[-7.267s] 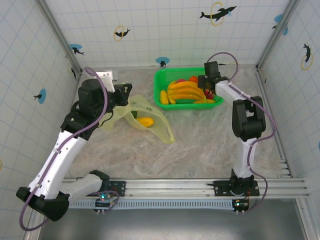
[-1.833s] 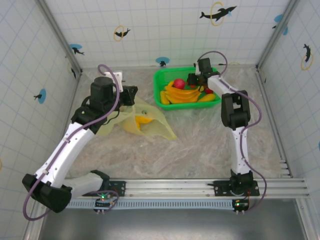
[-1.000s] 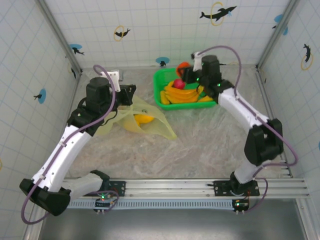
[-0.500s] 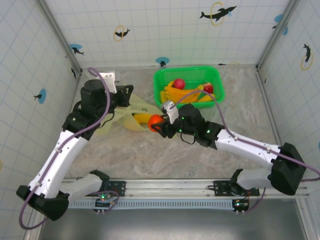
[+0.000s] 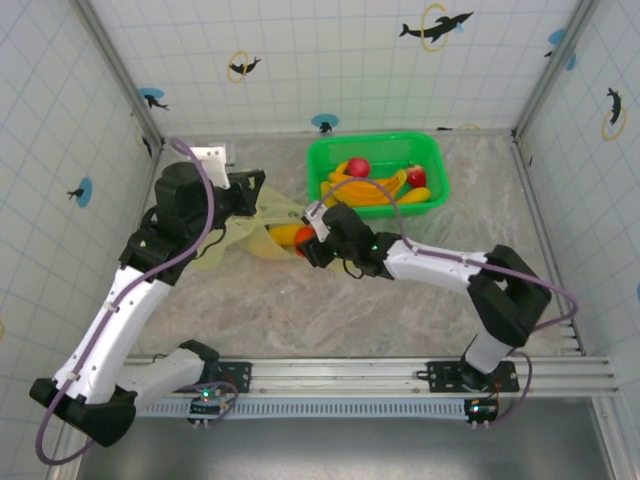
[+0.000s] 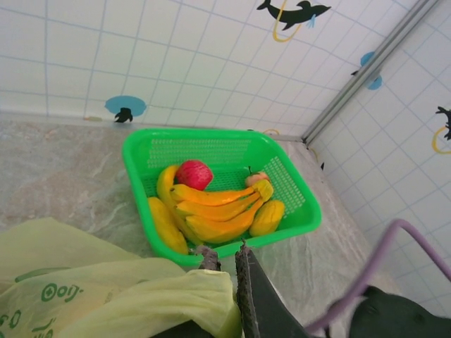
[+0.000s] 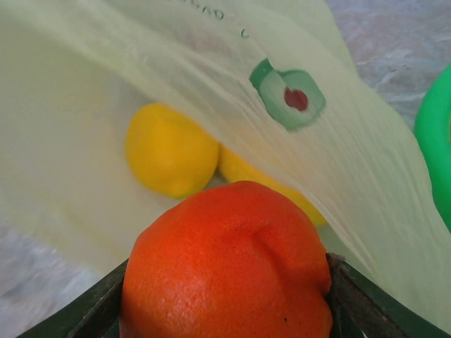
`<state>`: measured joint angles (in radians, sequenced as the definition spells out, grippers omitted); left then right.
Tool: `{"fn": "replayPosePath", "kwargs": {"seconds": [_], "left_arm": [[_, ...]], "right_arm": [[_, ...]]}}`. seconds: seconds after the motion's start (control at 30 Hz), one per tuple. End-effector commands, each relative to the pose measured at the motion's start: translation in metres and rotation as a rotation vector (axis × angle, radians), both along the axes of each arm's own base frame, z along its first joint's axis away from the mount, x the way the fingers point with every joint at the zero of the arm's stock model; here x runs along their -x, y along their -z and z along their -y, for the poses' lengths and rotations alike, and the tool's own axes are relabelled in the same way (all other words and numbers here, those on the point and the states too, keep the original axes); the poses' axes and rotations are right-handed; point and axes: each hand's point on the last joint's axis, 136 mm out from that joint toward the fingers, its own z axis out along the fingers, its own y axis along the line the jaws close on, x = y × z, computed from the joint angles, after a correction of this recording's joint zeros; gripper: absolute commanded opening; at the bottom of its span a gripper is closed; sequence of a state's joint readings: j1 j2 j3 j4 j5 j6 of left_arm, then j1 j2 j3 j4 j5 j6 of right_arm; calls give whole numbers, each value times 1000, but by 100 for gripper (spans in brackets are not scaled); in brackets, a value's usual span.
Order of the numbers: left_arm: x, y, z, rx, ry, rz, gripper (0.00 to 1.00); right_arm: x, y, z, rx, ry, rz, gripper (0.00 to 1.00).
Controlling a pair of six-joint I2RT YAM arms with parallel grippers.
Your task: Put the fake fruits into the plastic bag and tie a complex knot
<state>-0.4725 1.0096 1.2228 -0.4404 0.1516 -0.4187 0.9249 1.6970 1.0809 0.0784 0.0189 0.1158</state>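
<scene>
In the middle of the top view, the right gripper (image 5: pixel 304 246) squeezes an orange fruit (image 7: pixel 225 260) at the mouth of the plastic bag (image 6: pixel 106 296). The left gripper (image 6: pixel 224 262) pinches the bag's edge. The bananas (image 6: pixel 211 211) lie in the green basket (image 6: pixel 211 149).

Red-orange fruit (image 7: pixel 225 260); pale yellow-green, see-thru plastic bag (image 7: pixel 84 84) w/ green-and-red print; yellow fruits (image 7: pixel 171 149) showing thru it. Bright green basket (image 6: pixel 296 211): yellow bananas (image 6: pixel 211 208), red apple (image 6: pixel 194 174). My arms (image 5: pixel 110 310): white & black, purple cables (image 6: pixel 405 224).
</scene>
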Motion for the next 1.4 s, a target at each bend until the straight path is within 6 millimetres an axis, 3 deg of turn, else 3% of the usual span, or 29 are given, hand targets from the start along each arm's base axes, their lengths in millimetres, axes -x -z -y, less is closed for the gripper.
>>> {"fn": "replayPosePath", "kwargs": {"seconds": [0.0,0.17,0.23,0.3,0.37,0.5,0.67,0.87,1.0,1.07,1.17,1.3,1.37], "left_arm": [[5,-2,6,14,39,7,11],[3,0,4,6,19,11,11],[1,2,2,-1,6,9,11],[-1,1,1,-4,-5,10,11],[-2,2,0,-8,-13,9,11],[-5,7,-6,-25,-44,2,11],[-9,17,-14,-47,-100,-14,11],[-10,22,-21,-52,-137,-28,10],[-11,32,-21,-72,-139,-41,10],[-11,32,-21,-79,-138,-35,10],[-13,35,-18,-81,-125,-41,10],[-14,36,-13,-76,-104,-47,10],[-15,36,-12,-76,-98,-48,10]], "right_arm": [[-33,-39,-32,-89,18,101,63],[-30,-46,-97,-176,-96,38,65],[-24,-46,-120,-206,-143,5,72],[-22,-42,-129,-213,-149,-10,86],[-20,-40,-128,-210,-144,-11,92],[-18,-50,-107,-244,-128,-9,94],[-10,-93,-71,-363,-132,9,89],[-7,-143,-9,-505,-94,30,81],[-29,-162,45,-597,5,43,78],[-57,-156,73,-574,119,54,74],[-103,-128,106,-484,268,17,73],[-172,-66,139,-274,446,-62,76],[-196,-39,147,-194,504,-103,79]]}}
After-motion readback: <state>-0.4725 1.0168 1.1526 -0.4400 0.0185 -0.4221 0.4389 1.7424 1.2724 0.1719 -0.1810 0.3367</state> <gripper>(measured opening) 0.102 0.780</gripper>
